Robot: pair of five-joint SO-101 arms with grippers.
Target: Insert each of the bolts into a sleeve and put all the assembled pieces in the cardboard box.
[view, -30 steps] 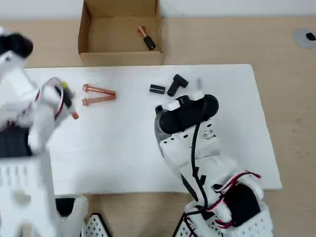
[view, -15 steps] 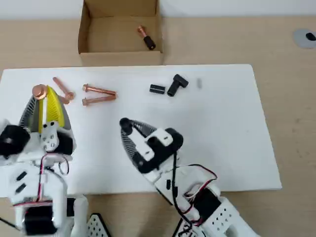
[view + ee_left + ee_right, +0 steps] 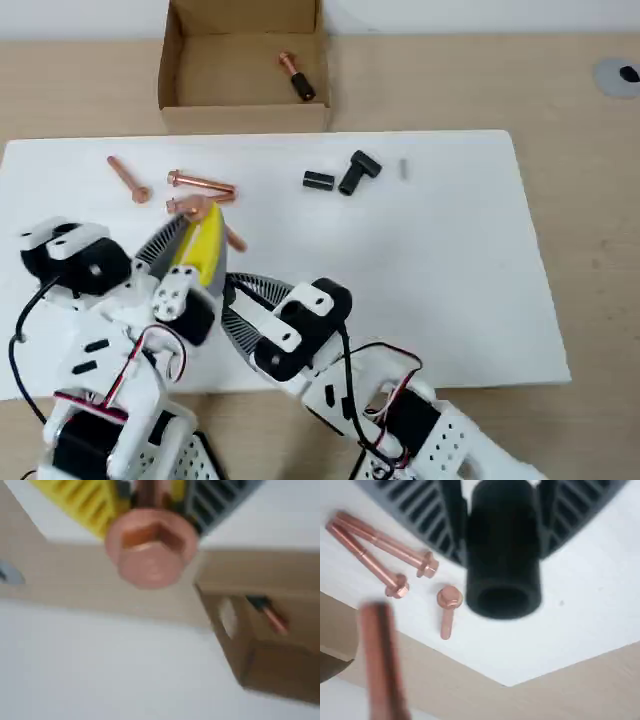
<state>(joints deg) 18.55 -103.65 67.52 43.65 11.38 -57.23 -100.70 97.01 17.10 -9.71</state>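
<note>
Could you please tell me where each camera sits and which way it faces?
High view: fixed above, looking down on the white mat, brown cardboard box and both arms.
Left wrist view: on that arm, looking past its yellow and grey jaws, shut on a copper hex-head bolt, towards the box.
Right wrist view: on that arm, looking past its grey jaws, shut on a black cylindrical sleeve, at three loose copper bolts.
Shared: high and left wrist show the box; high and right wrist, the loose bolts.

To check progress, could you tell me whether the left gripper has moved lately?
Yes: the left gripper has swung right, ending over the paired bolts.
</note>
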